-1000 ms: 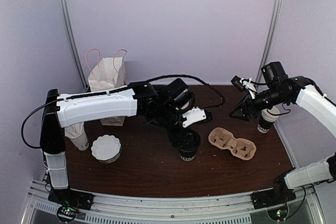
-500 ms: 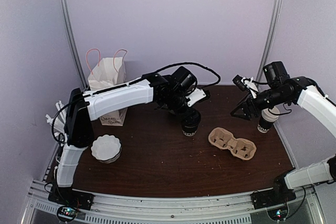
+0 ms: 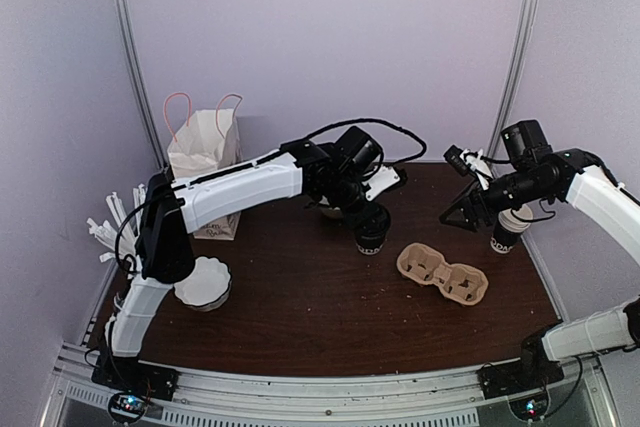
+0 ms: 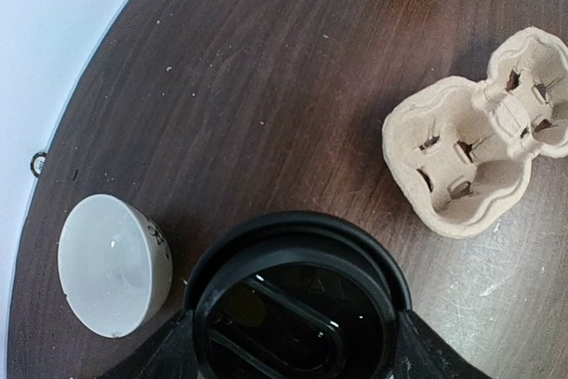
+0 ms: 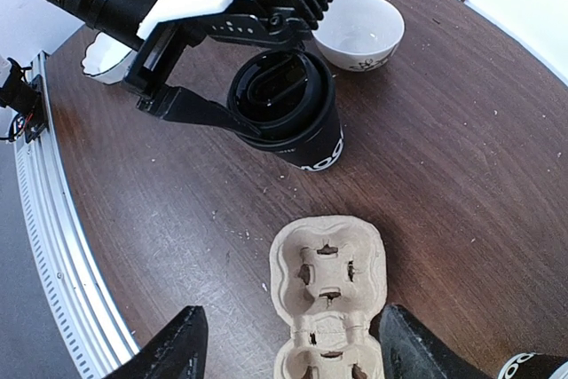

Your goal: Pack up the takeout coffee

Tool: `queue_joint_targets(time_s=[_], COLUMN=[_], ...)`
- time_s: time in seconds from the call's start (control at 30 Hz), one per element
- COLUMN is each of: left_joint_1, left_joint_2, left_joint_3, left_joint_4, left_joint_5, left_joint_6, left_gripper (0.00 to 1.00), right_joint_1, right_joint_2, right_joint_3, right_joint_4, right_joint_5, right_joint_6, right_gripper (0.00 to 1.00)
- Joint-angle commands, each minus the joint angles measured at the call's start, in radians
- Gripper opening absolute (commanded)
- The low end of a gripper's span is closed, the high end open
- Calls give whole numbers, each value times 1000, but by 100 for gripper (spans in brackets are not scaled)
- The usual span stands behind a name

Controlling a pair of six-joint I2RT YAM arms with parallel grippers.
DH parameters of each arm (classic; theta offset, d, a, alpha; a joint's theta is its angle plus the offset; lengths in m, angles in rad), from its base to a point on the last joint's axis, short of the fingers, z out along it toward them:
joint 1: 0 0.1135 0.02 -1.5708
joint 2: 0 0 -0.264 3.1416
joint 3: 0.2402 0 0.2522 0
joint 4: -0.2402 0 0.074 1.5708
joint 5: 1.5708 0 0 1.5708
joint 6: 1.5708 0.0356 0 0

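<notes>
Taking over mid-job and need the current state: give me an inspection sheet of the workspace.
Surface: dark wood table, light crumbs, no spill seen.
Job's things: takeout coffee, lid on, mid-table; cannot tell if it is lifted.
Clutter: pulp cup carrier, empty; lidless cup at the right; small white bowl; fluted white dish; white paper bag, upright at the far left; white sticks at the left edge.
Grippers: left tool opening around the coffee; right tool open, empty.
Cables: black cable loops above the left arm, away from the cup.
Surroundings: plain lilac walls, metal posts.
</notes>
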Motion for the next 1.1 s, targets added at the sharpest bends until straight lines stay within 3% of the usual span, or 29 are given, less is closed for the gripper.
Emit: queue_joint_targets(time_s=[0.0,0.23,0.53,0.73,0.93,1.07], left_joint_1=[8,8,-5,-64,-64,1], left_joint_2=[40,61,11,-137,-383,-527], left_joint_3=[44,64,81,95,-61,-145], left_joint_4=[34,34,15,-88,-48,-91], left_joint_5=[16,-7,-51,-214,-449,-604], left_joint_6=[-3,-12,18,174,125,-18], left_gripper=[75,86,90,92,90,82], right_joint_1=[-8,-9,-10,-12,-14,-14], right_joint_2=[-9,-12,-10,11,8,-1], right_joint_3=[-3,-9,-8,-4,1,2], right_joint_4=[21,22,18,17,17,15], right_joint_5=[-12,-13,-19,-34,-18,-39], right_joint_6=[10,10,12,7,7,9], right_gripper=[70,70,70,70,70,70])
